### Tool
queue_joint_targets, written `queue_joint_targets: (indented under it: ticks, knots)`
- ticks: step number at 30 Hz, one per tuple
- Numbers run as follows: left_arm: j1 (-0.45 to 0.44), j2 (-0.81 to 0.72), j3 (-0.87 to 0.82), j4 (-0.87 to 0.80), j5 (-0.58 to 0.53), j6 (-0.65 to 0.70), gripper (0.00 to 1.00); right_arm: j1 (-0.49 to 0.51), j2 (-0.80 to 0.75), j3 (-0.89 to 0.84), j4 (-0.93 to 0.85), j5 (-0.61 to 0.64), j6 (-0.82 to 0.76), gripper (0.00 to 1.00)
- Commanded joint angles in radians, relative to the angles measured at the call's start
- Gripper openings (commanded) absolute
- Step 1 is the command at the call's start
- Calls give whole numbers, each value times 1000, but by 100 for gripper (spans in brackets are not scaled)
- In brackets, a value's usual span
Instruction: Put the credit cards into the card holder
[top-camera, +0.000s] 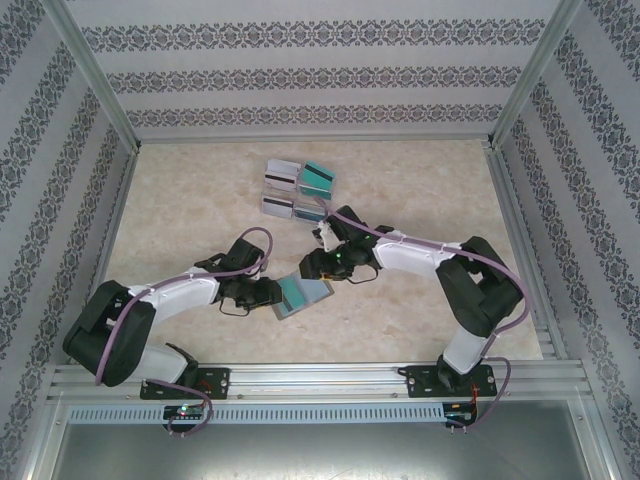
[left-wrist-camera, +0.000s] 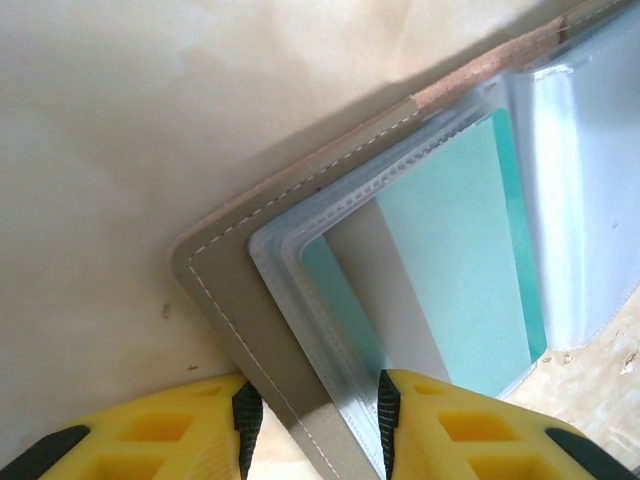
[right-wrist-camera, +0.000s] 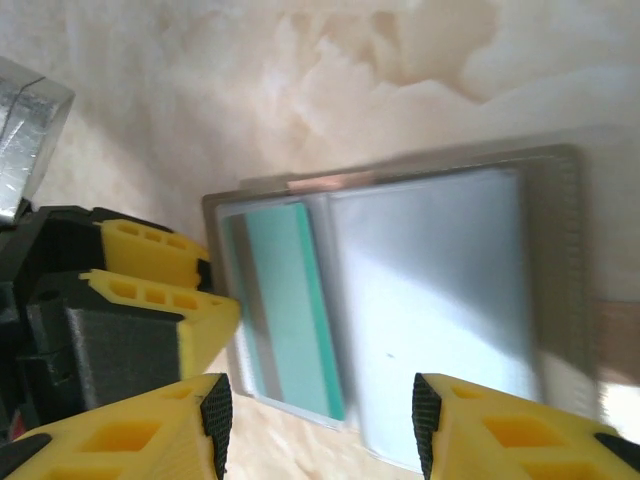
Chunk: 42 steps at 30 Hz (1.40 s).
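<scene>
Now the open card holder (top-camera: 303, 293) sits mid-frame, its left corner between the half-open left claw (top-camera: 270, 292), with the empty, half-open right claw (top-camera: 320, 265) just up and right.

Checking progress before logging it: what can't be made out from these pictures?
Top view: card holder partly hidden by left arm and right arm; cards in the clear tray too small to count.
Left wrist: whether the jaws grip the holder; bottom edge cuts it off.
Right wrist: holder's pockets blurred.
</scene>
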Motion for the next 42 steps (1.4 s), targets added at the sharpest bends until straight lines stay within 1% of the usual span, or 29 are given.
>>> queue_joint_targets:
  ticks: [1,3,8,17,32,37,42]
  knots:
    - [-4,54,4,60,-28,38,40,1,-5,11,-116,117,-68,53]
    - [-5,52,3,59,-29,39,40,3,9,12,-111,110,-67,53]
    - [-4,51,3,57,-27,38,40,2,38,25,-120,140,-74,53]
    - [-5,57,-1,71,-20,32,40,21,67,43,-110,110,-75,53]
    - [-4,63,-7,85,-7,26,40,61,55,88,-140,98,-74,54]
    - [-4,66,3,83,-4,30,40,77,41,123,-189,132,-89,54]
    - [-4,68,8,81,-1,32,40,70,22,132,-222,164,-106,54]
